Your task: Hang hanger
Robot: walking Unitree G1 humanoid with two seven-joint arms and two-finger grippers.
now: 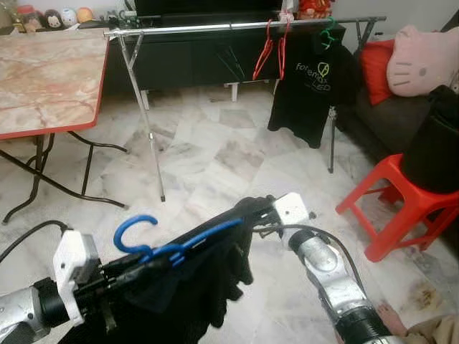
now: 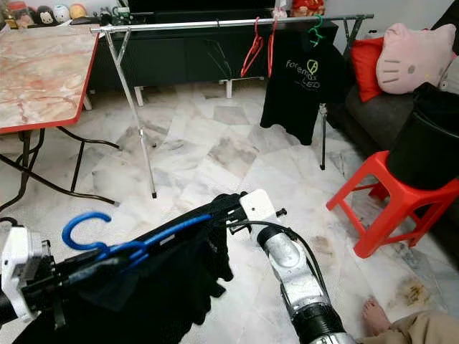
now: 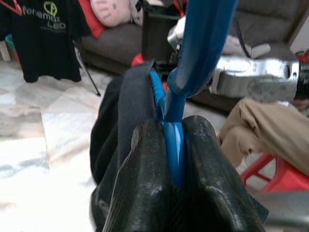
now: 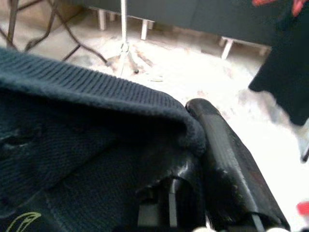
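Blue hanger [image 1: 154, 244] pinched in left gripper [image 3: 175, 164], shirt [image 1: 193, 294] draped.

Head pair looks down-forward — both share the drying rack [image 1: 244, 27]; wrist cameras sit close.

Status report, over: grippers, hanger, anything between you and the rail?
Left gripper shut on blue hanger. Right gripper at dark shirt, fingers unclear. Drying rack ahead across open floor; folding table to the left.
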